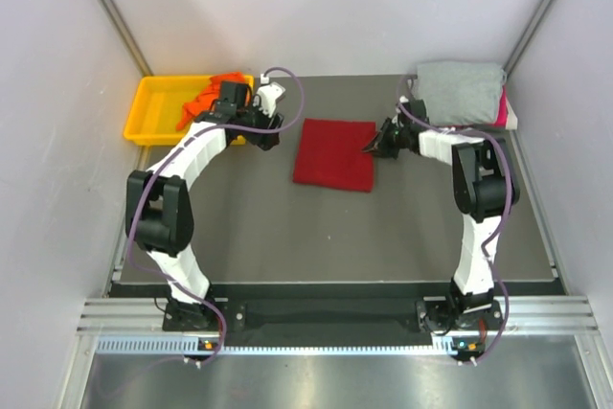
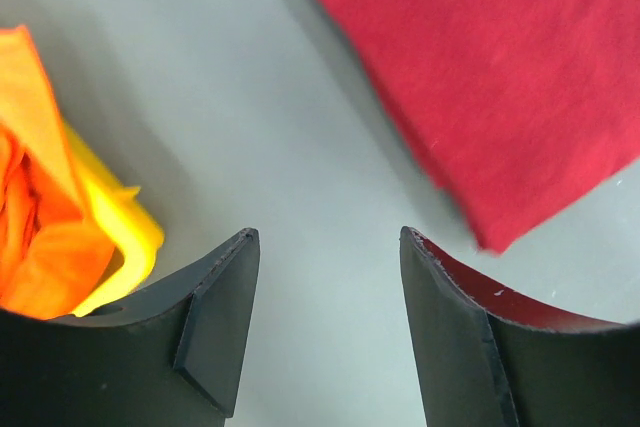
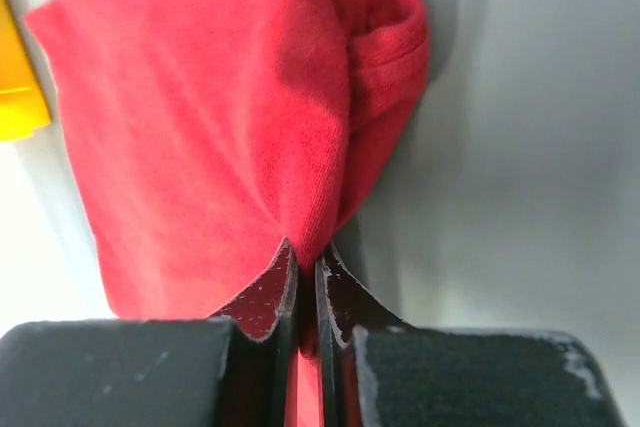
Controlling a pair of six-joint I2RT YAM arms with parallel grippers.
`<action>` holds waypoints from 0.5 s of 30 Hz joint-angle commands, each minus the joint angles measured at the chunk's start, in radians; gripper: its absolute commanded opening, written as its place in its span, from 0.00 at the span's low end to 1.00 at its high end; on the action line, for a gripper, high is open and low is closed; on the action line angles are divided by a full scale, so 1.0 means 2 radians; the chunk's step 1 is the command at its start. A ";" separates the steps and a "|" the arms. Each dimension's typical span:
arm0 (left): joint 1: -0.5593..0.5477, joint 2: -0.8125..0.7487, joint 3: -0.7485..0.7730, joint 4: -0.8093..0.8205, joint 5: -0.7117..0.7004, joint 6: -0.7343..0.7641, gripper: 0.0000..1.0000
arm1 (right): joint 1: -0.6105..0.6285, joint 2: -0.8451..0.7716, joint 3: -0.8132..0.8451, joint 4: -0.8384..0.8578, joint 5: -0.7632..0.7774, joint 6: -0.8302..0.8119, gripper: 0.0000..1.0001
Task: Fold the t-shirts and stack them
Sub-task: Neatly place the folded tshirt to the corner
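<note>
The dark red t-shirt lies folded into a square in the middle of the table; it also shows in the left wrist view and the right wrist view. My right gripper is shut on its right edge, the cloth pinched between the fingers. My left gripper is open and empty, left of the red shirt, over bare table. The orange t-shirt lies crumpled in the yellow tray. The light grey t-shirt lies folded at the back right on the pink one.
The yellow tray stands at the back left, its corner close to my left gripper. Grey walls close in the table on three sides. The table's near half is bare dark surface.
</note>
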 commanded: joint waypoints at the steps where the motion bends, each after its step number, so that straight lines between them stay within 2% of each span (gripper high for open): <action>1: 0.013 -0.042 -0.009 -0.008 0.012 0.015 0.63 | -0.015 0.003 0.093 -0.100 0.031 -0.082 0.00; 3: 0.017 -0.050 -0.012 -0.020 0.005 0.022 0.63 | -0.019 0.031 0.174 -0.190 0.064 -0.136 0.00; 7: 0.020 -0.060 -0.018 -0.022 -0.008 0.035 0.63 | -0.029 0.083 0.320 -0.301 0.105 -0.199 0.00; 9: 0.021 -0.059 -0.016 -0.024 -0.012 0.037 0.63 | -0.031 0.110 0.368 -0.349 0.150 -0.224 0.00; 11: 0.021 -0.058 -0.013 -0.026 -0.016 0.038 0.63 | -0.031 0.124 0.427 -0.363 0.196 -0.232 0.00; 15: 0.021 -0.053 -0.009 -0.030 -0.019 0.040 0.63 | -0.031 0.129 0.490 -0.355 0.271 -0.258 0.00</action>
